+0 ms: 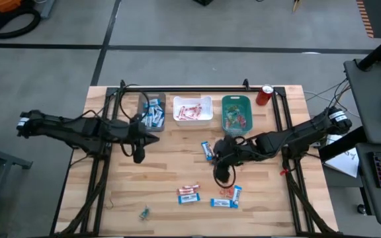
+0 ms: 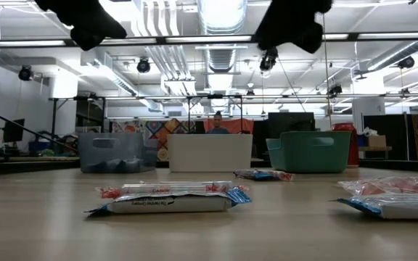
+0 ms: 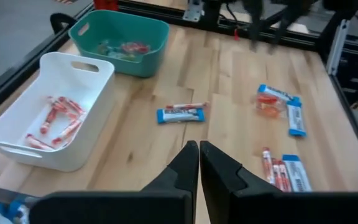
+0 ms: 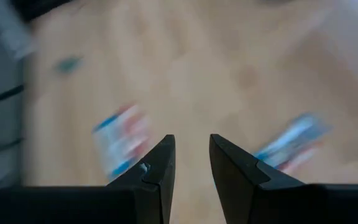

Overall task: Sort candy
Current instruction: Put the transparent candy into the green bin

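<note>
The candy lies loose on the wooden table: a blue-and-white bar (image 1: 207, 151), red-and-white and blue bars (image 1: 188, 194), more blue bars and an orange piece (image 1: 228, 197), and a small teal piece (image 1: 144, 212). My left gripper (image 1: 152, 138) hovers shut near the grey bin (image 1: 152, 112), and its wrist view shows the shut fingers (image 3: 199, 158) above bare wood. My right gripper (image 1: 218, 158) hangs open above mid-table. Between its fingers (image 4: 191, 155) only wood shows, with blurred candy on either side (image 4: 122, 140) (image 4: 291, 146).
Three bins stand along the far edge: the grey one holds blue bars, the white bin (image 1: 192, 109) holds red-and-white pieces, and the teal bin (image 1: 237, 112) holds mixed sweets. A red can (image 1: 264, 94) stands at the far right. A black frame rail (image 1: 197, 88) runs behind them.
</note>
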Available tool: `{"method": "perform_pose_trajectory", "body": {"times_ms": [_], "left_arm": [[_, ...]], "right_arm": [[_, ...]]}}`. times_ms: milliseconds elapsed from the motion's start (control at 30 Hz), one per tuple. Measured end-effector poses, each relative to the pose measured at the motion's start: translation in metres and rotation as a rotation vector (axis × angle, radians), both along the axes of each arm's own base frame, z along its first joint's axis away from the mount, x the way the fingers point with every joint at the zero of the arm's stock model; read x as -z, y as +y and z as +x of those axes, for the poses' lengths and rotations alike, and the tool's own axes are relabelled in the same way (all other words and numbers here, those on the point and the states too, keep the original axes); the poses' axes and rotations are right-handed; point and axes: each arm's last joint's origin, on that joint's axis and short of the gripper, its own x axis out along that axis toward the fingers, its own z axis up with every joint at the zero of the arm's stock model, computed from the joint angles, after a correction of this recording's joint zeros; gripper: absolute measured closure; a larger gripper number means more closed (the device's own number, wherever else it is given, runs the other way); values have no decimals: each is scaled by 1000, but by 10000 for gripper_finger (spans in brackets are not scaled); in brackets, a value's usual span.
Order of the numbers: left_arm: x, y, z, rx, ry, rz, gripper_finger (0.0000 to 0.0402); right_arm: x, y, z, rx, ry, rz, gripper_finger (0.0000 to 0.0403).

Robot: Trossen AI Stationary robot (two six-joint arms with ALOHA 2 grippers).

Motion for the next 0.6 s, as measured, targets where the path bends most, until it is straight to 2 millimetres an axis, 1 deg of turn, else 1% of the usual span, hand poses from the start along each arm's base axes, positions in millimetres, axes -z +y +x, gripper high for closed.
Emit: {"method": "perform_pose_trajectory", "body": {"times_ms": [100, 167, 233, 400, 500, 600], "left_arm": [[1, -3, 0, 11, 4, -6, 401], [3, -3, 1, 15, 10, -5, 401], [6, -4, 2, 17, 23, -3, 401], [9, -5, 6, 16, 45, 1, 401], [11, -5, 8, 16, 55, 2, 401], [11, -5, 8, 16, 55, 2, 401]], "right_arm": [[7, 10, -1, -107, 74, 172, 310], [15, 17, -4, -119, 159, 229, 310], [23, 22, -9, -75, 253, 270, 310], [37, 31, -27, 110, 469, 329, 319], [42, 37, -33, 198, 535, 355, 328], [49, 45, -32, 245, 557, 373, 338]]}}
